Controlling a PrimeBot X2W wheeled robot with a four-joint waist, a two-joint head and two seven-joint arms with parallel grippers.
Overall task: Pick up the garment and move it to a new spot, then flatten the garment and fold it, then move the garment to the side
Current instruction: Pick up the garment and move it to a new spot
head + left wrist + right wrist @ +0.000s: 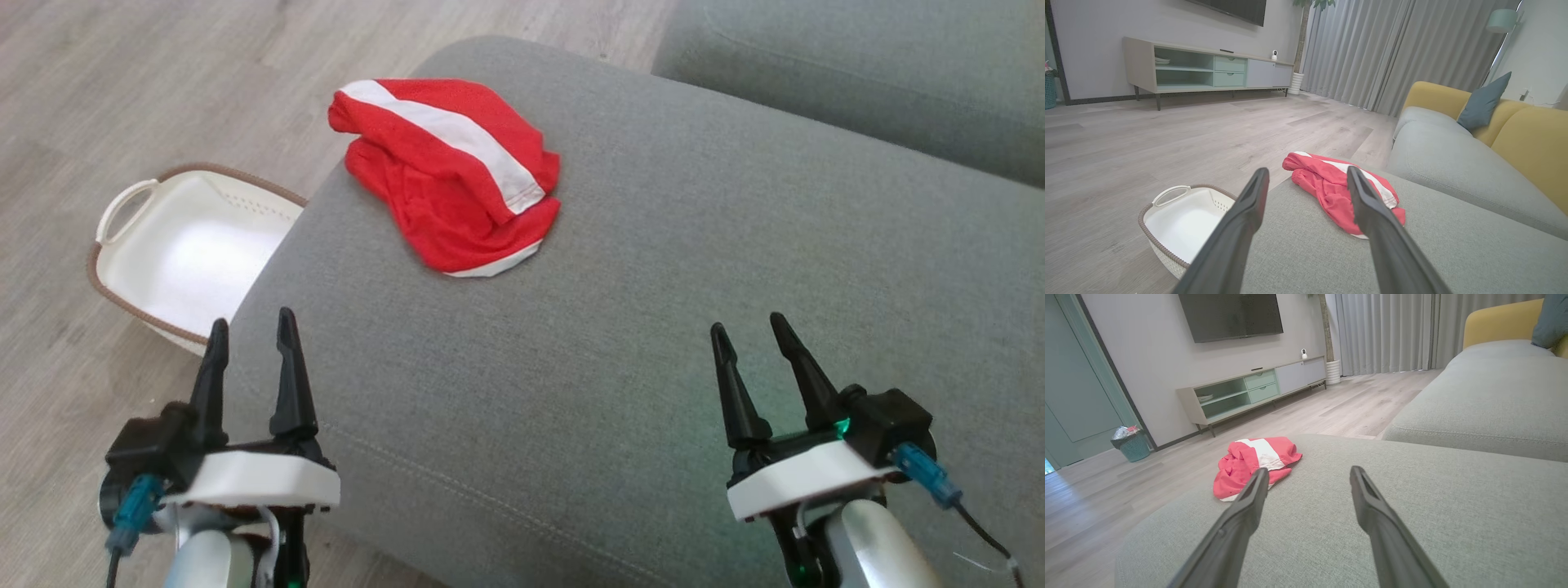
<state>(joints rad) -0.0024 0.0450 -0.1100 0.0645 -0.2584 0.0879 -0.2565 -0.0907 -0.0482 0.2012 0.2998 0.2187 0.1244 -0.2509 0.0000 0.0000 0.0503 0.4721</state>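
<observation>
The garment (447,167) is a red piece with a white stripe, crumpled in a heap near the far left edge of the grey sofa cushion (653,310). It also lies ahead in the left wrist view, garment (1331,183), and in the right wrist view, garment (1249,461). My left gripper (251,325) hovers open over the cushion's near left edge, well short of the garment, with nothing between its fingers. Over the cushion's near right side my right gripper (747,322) stands open and empty, apart from the garment.
A white basket (175,245) with a brown rim stands on the wood floor beside the cushion's left edge. A second grey cushion (857,73) lies at the far right. A TV cabinet (1204,69) and a small bin (1131,445) stand across the room.
</observation>
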